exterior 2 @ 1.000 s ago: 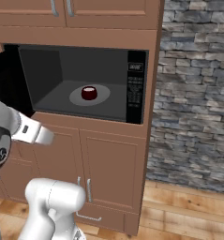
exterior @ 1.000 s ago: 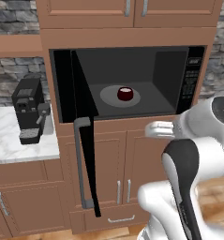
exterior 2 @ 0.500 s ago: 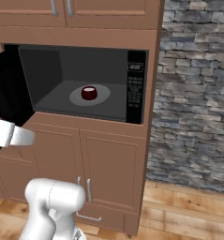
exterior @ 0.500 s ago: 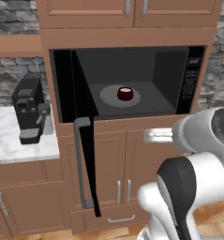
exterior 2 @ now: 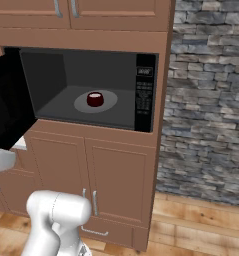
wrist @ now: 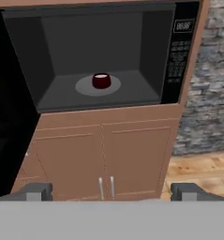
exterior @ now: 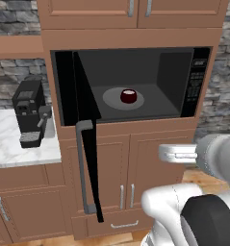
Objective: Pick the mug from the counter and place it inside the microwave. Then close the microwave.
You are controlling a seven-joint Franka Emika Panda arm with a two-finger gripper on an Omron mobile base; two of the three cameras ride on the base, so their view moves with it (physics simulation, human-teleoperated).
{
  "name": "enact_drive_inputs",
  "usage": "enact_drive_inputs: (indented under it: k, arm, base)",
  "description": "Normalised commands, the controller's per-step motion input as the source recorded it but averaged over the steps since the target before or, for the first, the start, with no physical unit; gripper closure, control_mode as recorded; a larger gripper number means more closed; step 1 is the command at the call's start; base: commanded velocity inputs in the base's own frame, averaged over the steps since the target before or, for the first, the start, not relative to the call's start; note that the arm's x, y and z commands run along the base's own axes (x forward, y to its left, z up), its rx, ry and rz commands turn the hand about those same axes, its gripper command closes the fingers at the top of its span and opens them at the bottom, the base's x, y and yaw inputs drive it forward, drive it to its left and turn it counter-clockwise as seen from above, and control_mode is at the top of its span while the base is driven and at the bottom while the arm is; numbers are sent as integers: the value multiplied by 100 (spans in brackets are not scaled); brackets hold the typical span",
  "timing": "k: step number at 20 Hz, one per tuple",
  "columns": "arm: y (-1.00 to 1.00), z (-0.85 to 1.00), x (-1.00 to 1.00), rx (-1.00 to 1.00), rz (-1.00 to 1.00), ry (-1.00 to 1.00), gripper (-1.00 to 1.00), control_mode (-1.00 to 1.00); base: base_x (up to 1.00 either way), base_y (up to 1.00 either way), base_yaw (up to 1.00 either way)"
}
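**Mug In, Door Left to Swing**

Closing the microwave (exterior: 131, 84) was the step in hand, judging by how things lay: the mug (exterior: 128, 96) sat upright on the round grey turntable (exterior: 114, 100) near the middle of the cavity, well inside the front lip. The tool (wrist: 111, 190) hung in front of the wooden cabinets below the microwave, its two dark tips spread wide and pinching nothing.

The door (exterior: 87, 139) stood swung out to the left of the cavity, nearly edge-on in the left base view, with its long grey bar handle (exterior: 83, 166) on the free edge. To do this well, the arm probably should come round to the outer face of that door, close to the handle edge (farthest from the hinge, so the push carries most), and sweep it in an arc toward the cavity until it seated flush. Pushing near the hinge would risk stalling short.

The mug was small, rounded and dark red, with a pale inside; its handle could not be made out. A black coffee machine (exterior: 31, 113) stood on the marble bench (exterior: 10, 146) left of the microwave.
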Motion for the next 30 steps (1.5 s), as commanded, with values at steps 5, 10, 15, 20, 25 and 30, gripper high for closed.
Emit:
enact_drive_inputs:
  k: [5,10,15,20,25,30]
  arm:
    - [4,0,-56,-1,1,-23,-100,-100]
    - [30,0,-75,-3,0,-23,-100,-100]
    - [62,0,-45,-4,0,-20,-100,-100]
    - [68,0,-21,-6,0,-14,-100,-100]
    - [55,0,-16,-3,-1,-12,-100,-100]
    - [23,-1,-12,0,-6,-12,-100,-100]
  base:
    - [0,0,0]
    - [0,0,0]
    - [0,0,0]
    - [0,0,0]
    - [0,0,0]
    - [0,0,0]
